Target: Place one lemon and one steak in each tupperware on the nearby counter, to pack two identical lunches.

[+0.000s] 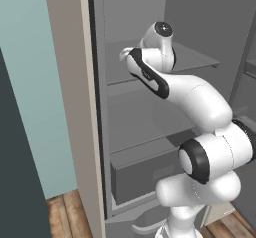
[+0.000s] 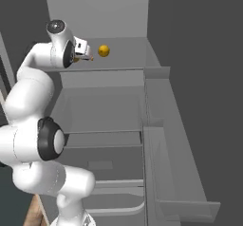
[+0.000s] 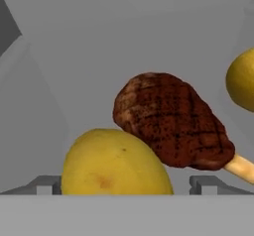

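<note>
We reach into an open grey fridge (image 2: 156,78), our gripper (image 3: 126,188) on its upper shelf (image 2: 123,59) with the jaws spread wide and a lemon between the fingertips (image 3: 49,184). In the hand view a lemon (image 3: 116,163) sits right at the gripper, between the tips. Just behind that lemon lies a grilled brown steak (image 3: 171,121) with a pale bone end, partly hidden by it. A second lemon (image 2: 103,51) rests on the same shelf, beside the steak, away from the first lemon.
</note>
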Controlling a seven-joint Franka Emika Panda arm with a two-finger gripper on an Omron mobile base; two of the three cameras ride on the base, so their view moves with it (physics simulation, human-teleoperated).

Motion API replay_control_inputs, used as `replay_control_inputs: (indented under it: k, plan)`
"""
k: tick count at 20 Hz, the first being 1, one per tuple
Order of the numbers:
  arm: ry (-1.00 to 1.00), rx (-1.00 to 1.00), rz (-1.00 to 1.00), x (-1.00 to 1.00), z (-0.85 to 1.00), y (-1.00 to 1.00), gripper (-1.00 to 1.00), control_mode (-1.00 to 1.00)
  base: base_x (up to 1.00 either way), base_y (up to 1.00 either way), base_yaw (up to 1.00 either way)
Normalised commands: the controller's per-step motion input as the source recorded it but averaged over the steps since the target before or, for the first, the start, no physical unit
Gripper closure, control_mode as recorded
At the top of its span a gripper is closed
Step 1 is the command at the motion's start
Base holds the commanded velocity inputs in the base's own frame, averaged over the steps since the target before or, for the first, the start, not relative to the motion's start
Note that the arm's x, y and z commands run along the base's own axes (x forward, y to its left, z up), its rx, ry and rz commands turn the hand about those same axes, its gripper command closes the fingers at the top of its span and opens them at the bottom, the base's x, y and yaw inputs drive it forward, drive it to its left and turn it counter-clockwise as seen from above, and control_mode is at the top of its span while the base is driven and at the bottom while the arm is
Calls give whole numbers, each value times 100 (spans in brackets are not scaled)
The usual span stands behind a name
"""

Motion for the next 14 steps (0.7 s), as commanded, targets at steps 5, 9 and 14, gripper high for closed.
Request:
replay_control_inputs:
  k: [5, 9, 14]
  plan:
    - [4, 0, -5, 11, -14, 1, -100, -100, 0, 0, 0]
    - [6, 0, -8, 0, -20, 5, 100, -100, 0, 0, 0]
    - [7, 0, -9, 0, -21, 4, 100, -100, 0, 0, 0]
